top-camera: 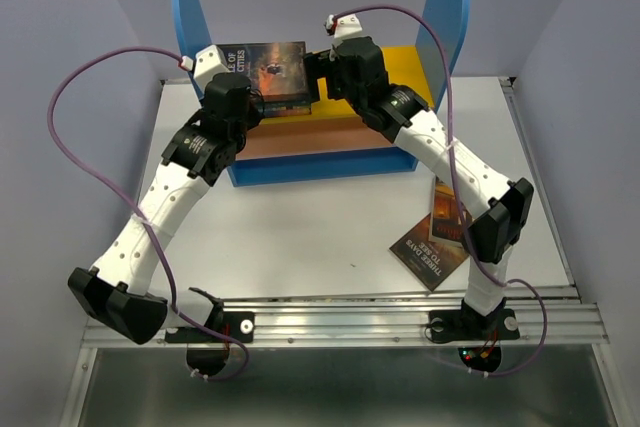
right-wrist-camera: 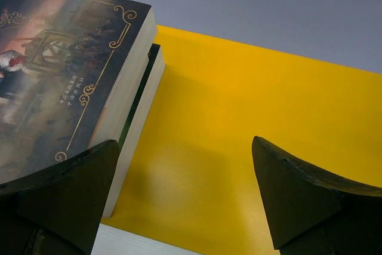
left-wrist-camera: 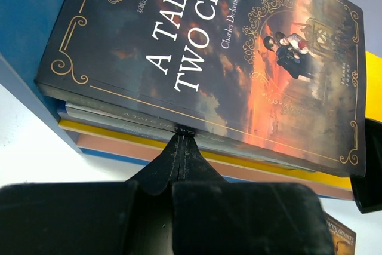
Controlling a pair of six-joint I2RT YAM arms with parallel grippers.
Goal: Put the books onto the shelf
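Note:
Some of the books lie stacked flat at the left of the shelf's yellow upper board. On top is a dark "A Tale of Two Cities". My left gripper is shut with nothing between its fingers. Its tips touch the near edge of the stack, just under the top book. My right gripper stands open over the yellow board, its left finger beside the stack's right edge. Two more books lie on the table at the right, partly hidden by the right arm.
The shelf's blue side panels rise on both sides of the boards, and its brown lower board and blue base face me. Purple cables loop above both arms. A metal rail runs along the table's near edge.

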